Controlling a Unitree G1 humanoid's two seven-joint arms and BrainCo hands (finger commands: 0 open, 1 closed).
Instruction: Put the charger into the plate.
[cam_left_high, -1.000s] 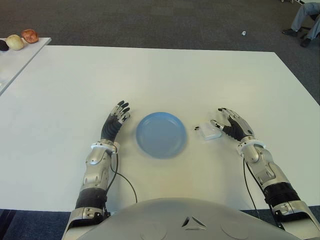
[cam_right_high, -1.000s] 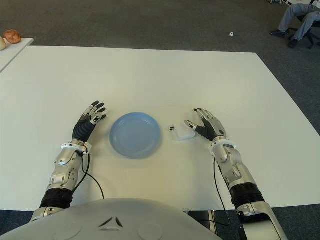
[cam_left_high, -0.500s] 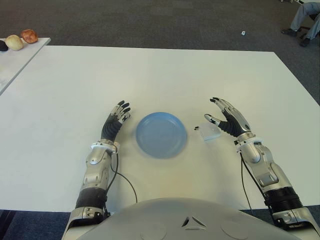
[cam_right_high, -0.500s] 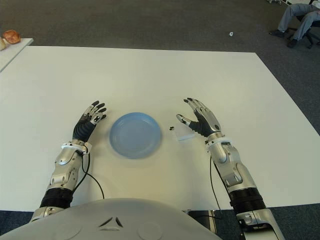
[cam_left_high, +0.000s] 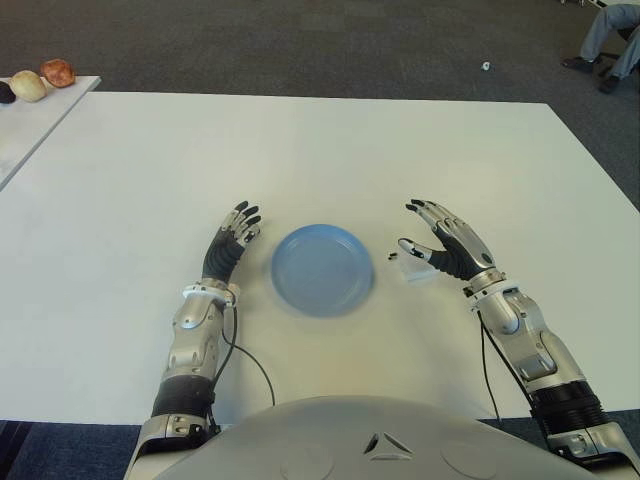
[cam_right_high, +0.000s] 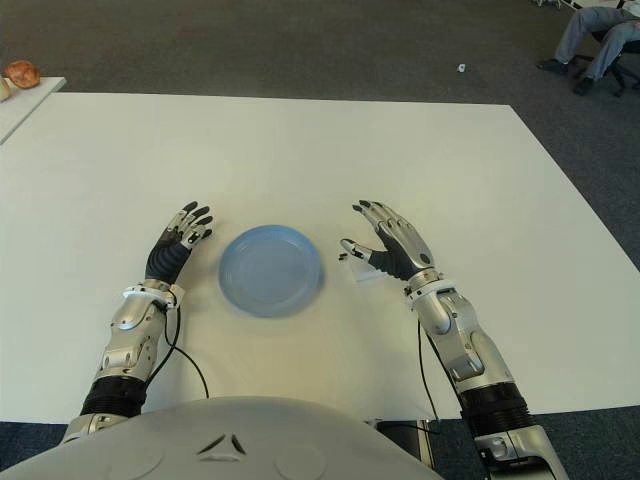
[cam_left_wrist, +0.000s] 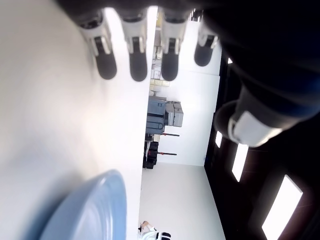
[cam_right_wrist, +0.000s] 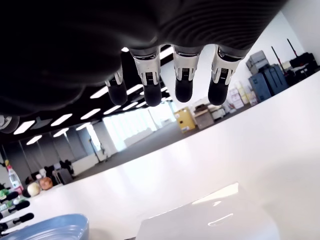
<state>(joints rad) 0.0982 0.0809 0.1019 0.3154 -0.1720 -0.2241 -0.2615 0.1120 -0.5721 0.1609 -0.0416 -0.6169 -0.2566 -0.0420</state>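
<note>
Charger (cam_left_high: 417, 268) prongs toward plate (cam_left_high: 322, 270)

White charger (cam_left_high: 417, 270) flat on table, apparently untouched, just right of empty blue plate (cam_left_high: 322, 270)

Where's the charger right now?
The white charger lies on the table, just right of the blue plate, partly under the open right hand, which is not holding it.

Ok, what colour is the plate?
Light blue, plain, with no pattern. The plate shows best in the left eye view, between the two hands.
</note>
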